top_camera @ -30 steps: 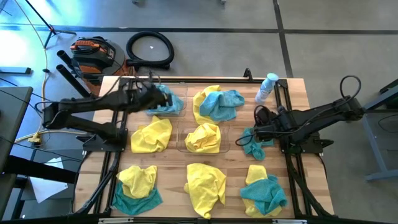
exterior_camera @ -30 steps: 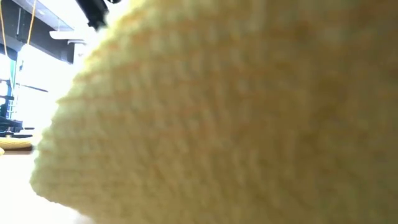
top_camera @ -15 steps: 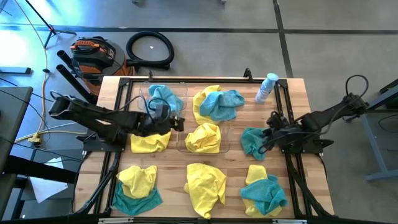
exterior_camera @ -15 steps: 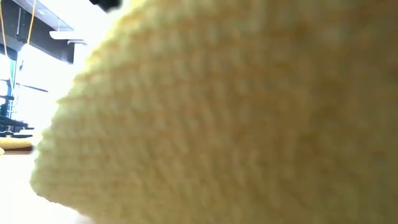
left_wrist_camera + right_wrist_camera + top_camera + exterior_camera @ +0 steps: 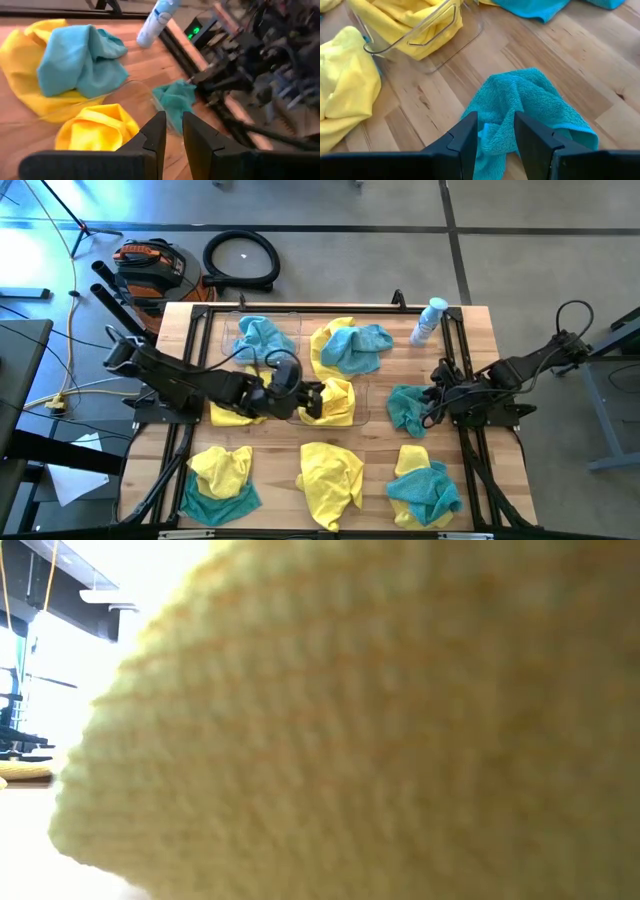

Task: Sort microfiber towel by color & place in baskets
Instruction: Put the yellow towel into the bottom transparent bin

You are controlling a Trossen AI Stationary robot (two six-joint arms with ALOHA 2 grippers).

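Reaching across the table, the left gripper point(image 5: 312, 399) sits right over the middle basket point(image 5: 362, 416), the clear one with a crumpled yellow towel point(image 5: 330, 402) in it. In the left wrist view its fingers point(image 5: 156, 134) are down to a narrow slit with nothing between them, hovering past that yellow towel point(image 5: 97, 131).

The other basket point(image 5: 228, 340) is at the back left and has a teal towel point(image 5: 262, 337) bunched inside. Honestly none of these cloths has a real long axis, they're all scrunched lumps.

The right gripper point(image 5: 432, 402) is on the right side, held well above a teal towel point(image 5: 405, 408) lying on the wood. From its wrist cam the fingers point(image 5: 465, 136) stand moderately apart with nothing between them; the teal cloth point(image 5: 525, 107) is on the table below.

More yellow and teal heaps are along the front edge and back middle point(image 5: 350, 346). A bottle point(image 5: 428, 321) stands upright at the back right; its label isn't readable. The low view is just filled by yellow cloth point(image 5: 380, 740).
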